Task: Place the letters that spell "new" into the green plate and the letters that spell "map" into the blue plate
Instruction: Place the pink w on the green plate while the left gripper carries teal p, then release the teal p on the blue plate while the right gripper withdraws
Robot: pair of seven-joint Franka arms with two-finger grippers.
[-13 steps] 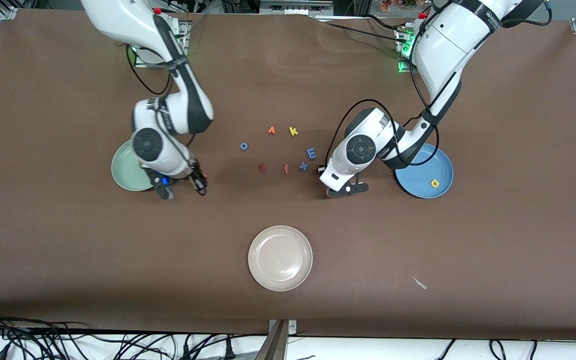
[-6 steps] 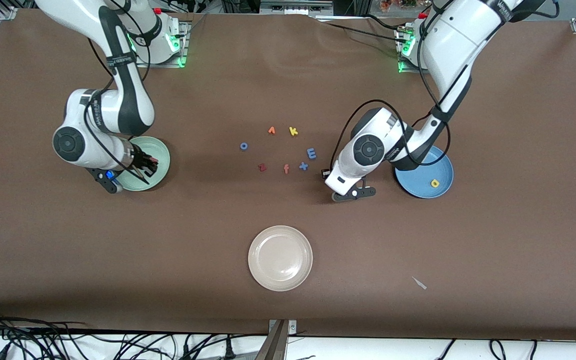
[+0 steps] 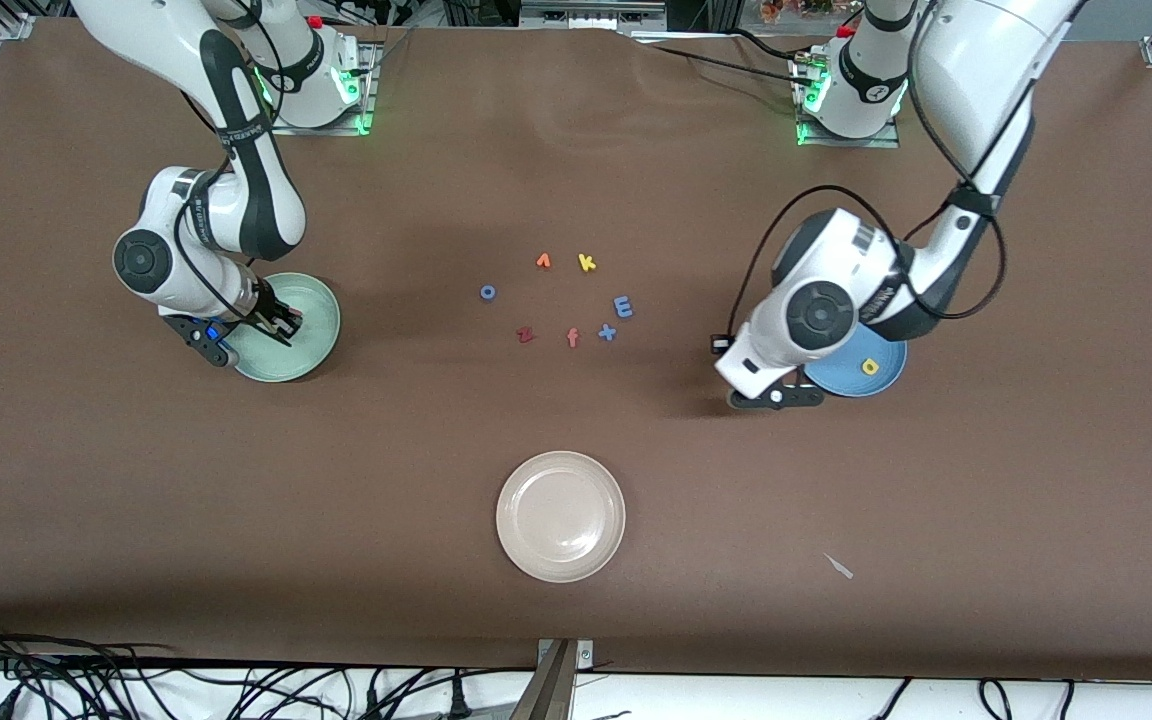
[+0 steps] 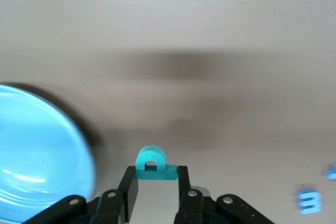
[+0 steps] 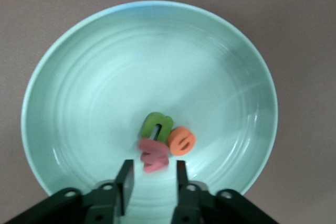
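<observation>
The green plate (image 3: 314,300) (image 5: 79,87) lies toward the right arm's end of the table. In it lie the green "n" (image 5: 157,124), orange "e" (image 5: 182,141) and pink "w" (image 5: 154,156), close together. My right gripper (image 3: 281,322) (image 5: 153,179) hangs open just over them, the "w" lying free past its tips. My left gripper (image 3: 722,346) (image 4: 155,174) is shut on the teal "p" (image 4: 153,163), over the table beside the blue plate (image 3: 841,381) (image 4: 37,156). The yellow "a" (image 3: 870,366) lies in that plate. The blue "m" (image 3: 623,306) (image 4: 310,201) rests mid-table.
Loose letters lie mid-table: blue "o" (image 3: 487,292), an orange one (image 3: 543,261), yellow "k" (image 3: 587,262), dark red "z" (image 3: 525,335), salmon "f" (image 3: 573,338), blue "x" (image 3: 607,333). A cream plate (image 3: 561,515) sits nearer the camera, with a pale scrap (image 3: 839,566) beside it.
My right arm swung from the table onto the green plate, opened, and the pink "w" now lies in the plate. My left arm carried the teal "p" toward the blue plate.
</observation>
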